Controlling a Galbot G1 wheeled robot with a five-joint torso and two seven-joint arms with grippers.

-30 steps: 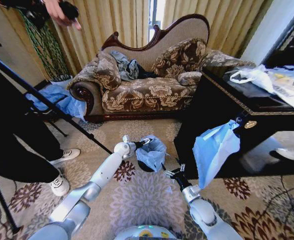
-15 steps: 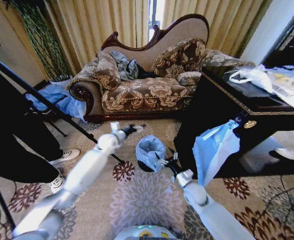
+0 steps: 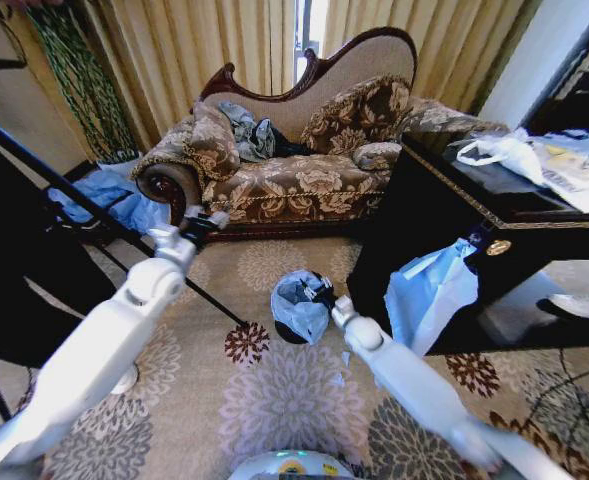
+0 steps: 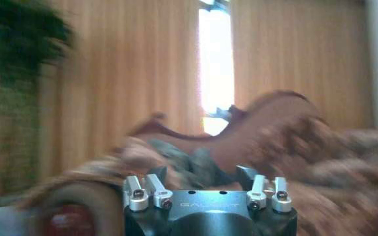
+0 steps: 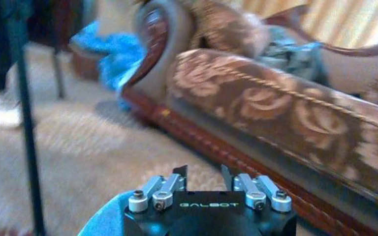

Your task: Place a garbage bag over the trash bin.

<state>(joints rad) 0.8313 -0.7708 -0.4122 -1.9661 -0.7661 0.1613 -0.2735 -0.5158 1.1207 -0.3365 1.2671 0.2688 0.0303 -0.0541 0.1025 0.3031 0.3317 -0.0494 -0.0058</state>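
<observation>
The left end effector point(image 3: 202, 222) was raised off to the left, near the sofa's point(image 3: 294, 185) arm, fingers spread and empty. On the carpet point(image 3: 274, 400) in the middle stood the bin point(image 3: 299, 312), the bag point(image 3: 296, 300) draped crumpled over its mouth. The right end effector point(image 3: 324, 296) sat at the bag's right edge; I cannot tell whether it gripped the film. The bag looked light, limp and slippery, best pinched at its hem. The right wrist view showed blue film point(image 5: 104, 219) beside that tool; the head view showed the bin whole.
</observation>
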